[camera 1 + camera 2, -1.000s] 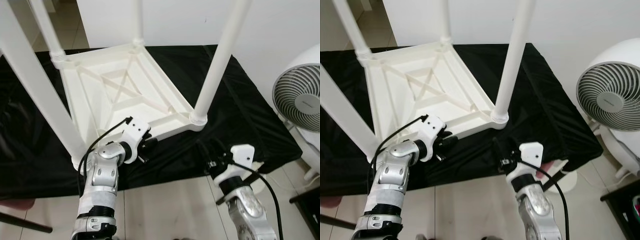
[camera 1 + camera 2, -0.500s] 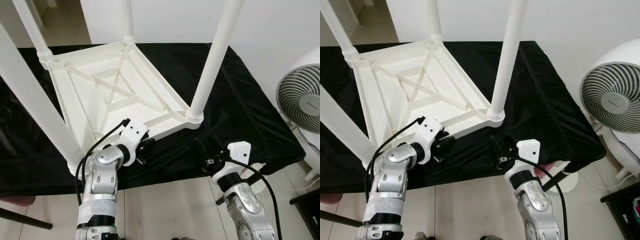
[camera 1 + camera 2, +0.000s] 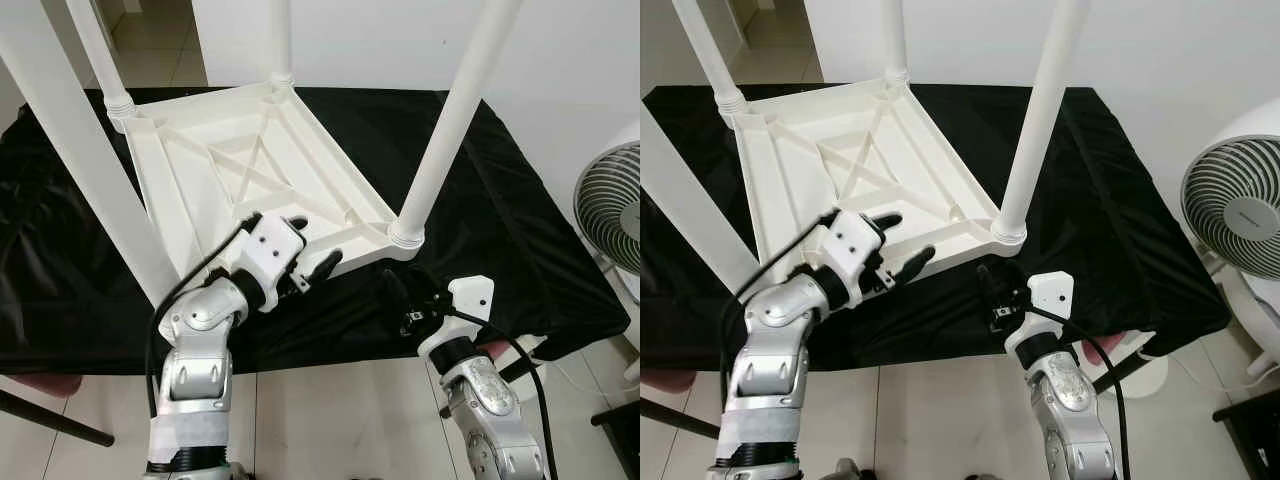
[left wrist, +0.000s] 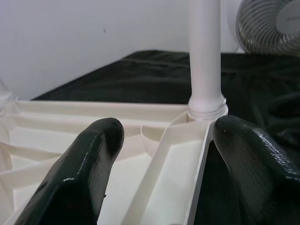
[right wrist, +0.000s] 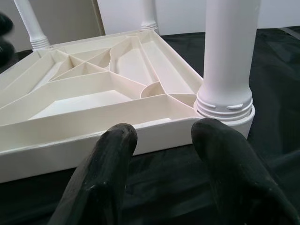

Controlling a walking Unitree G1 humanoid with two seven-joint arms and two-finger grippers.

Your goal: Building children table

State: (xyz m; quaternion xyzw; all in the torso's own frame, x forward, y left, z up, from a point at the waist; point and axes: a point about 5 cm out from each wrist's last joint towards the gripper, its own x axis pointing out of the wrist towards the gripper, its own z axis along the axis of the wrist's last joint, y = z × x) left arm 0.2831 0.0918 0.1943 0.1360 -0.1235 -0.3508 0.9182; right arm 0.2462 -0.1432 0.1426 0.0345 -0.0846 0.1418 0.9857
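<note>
The white children's table point(image 3: 250, 170) is lying upside down on a black cloth point(image 3: 500, 200), its ribbed underside facing up and its four legs pointing upward. The leg at the near right corner point(image 3: 450, 130) is standing in its socket at about 3 o'clock from the tabletop's middle.

The left gripper point(image 3: 312, 246) is now reaching over the table's near rim at about 6 o'clock, its two black fingers spread apart, one above the inside of the tray and the other outside the edge; the rim is passing between them, and whether they are touching it cannot be told. A second ago this gripper was sitting lower, below and outside the rim, so it has risen and moved forward onto the edge.

The right gripper point(image 3: 988, 290) is hovering over the cloth just beside the near right corner, at about 5 o'clock, fingers parted and holding nothing. It has crept slightly closer to that corner since earlier.

A white fan point(image 3: 1240, 210) is standing on the floor at far right.
</note>
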